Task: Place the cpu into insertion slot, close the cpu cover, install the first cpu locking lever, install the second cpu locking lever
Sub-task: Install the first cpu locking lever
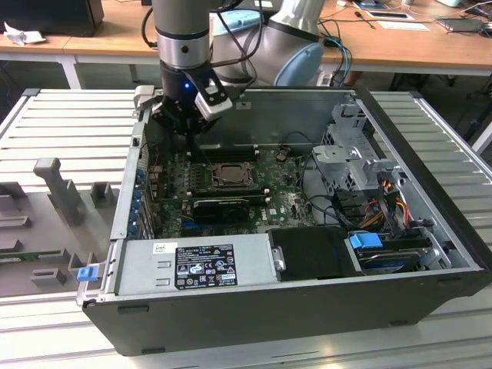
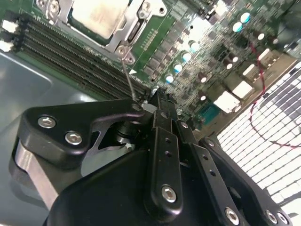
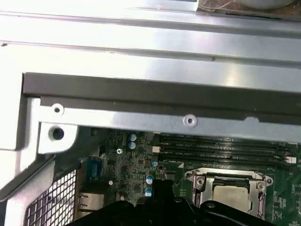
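Tool (image 2: 153, 96) hovering, fingers together, beside upright lever (image 2: 128, 70); cpu (image 2: 96, 16) sitting under closed cover (image 2: 136, 28); you're facing lever latching undone.

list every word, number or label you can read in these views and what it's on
Nothing can be quoted.
Power supply label, exterior view: white print on black, too small to read.
White sticker beside it: blurred.
Motherboard white lettering, first wrist view: too small to read.

Pale silver cpu (image 2: 99, 16) flat in the insertion slot (image 1: 211, 181), silver cpu cover (image 2: 134, 32) down around it.
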Controlling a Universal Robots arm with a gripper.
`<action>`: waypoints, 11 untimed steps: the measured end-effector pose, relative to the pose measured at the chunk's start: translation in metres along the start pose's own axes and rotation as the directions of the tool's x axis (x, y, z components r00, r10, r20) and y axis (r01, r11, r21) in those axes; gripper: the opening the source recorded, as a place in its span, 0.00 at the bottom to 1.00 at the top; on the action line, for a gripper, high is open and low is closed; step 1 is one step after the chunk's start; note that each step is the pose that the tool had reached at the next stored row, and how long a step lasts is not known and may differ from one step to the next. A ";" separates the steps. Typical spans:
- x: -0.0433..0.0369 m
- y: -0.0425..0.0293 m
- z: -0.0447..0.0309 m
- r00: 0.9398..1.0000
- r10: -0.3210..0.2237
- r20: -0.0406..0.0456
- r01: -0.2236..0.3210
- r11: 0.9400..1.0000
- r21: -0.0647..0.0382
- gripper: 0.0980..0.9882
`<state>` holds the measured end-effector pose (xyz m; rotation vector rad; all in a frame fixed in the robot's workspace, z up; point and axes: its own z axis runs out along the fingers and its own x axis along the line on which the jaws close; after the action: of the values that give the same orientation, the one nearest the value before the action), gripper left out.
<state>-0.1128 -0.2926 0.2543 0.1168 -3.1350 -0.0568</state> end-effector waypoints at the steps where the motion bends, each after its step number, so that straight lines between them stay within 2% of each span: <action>1: -0.0002 0.0018 0.0001 1.000 0.000 0.000 0.000 1.000 0.000 0.01; 3: -0.0007 0.0037 0.0002 1.000 0.000 0.000 0.000 1.000 0.000 0.01; 7: -0.0128 0.0031 0.0001 1.000 0.000 0.000 0.000 1.000 0.000 0.01; 11: -0.0283 0.0020 0.0000 1.000 0.000 0.000 0.000 1.000 0.000 0.01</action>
<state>-0.0848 -0.2884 0.2542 0.1174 -3.1348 -0.0567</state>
